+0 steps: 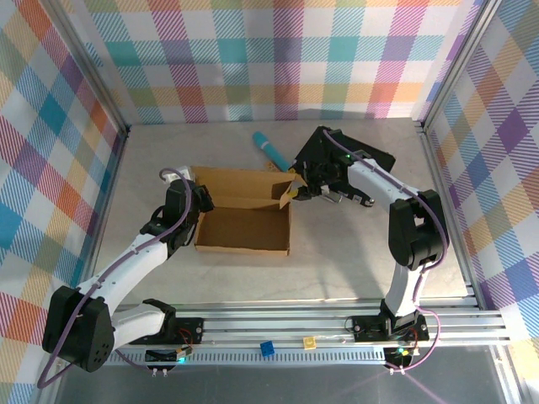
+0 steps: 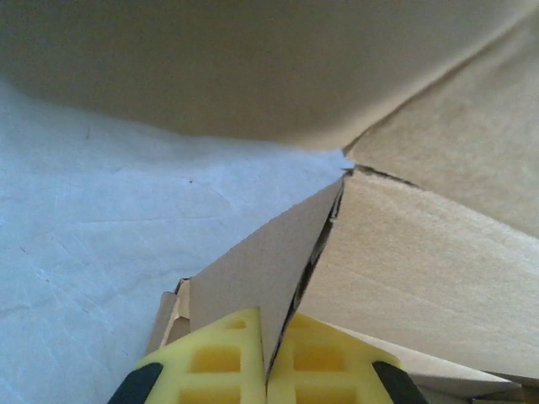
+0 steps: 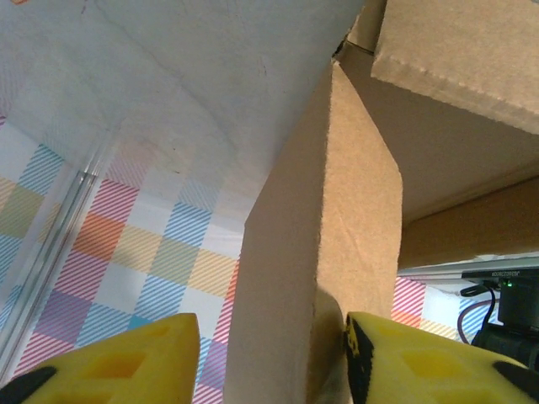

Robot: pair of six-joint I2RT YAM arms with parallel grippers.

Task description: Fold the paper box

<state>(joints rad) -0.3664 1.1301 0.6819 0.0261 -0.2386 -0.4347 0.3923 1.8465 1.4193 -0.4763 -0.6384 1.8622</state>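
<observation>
The paper box (image 1: 244,220) is brown corrugated cardboard, lying half formed in the middle of the table, with its back wall raised. My left gripper (image 1: 200,202) is at its left side wall. In the left wrist view the yellow pads (image 2: 221,358) are shut on a thin cardboard flap (image 2: 269,252). My right gripper (image 1: 303,187) is at the box's far right corner. There, in the right wrist view, a thick folded flap (image 3: 324,252) stands between the open yellow fingers (image 3: 126,362). The right finger touches it and the left one stands apart.
A black rectangular case (image 1: 370,156) lies at the back right, partly under the right arm. A teal cylinder (image 1: 271,149) lies behind the box. Small blue (image 1: 267,348) and yellow (image 1: 310,342) blocks sit on the front rail. Checked walls enclose the table.
</observation>
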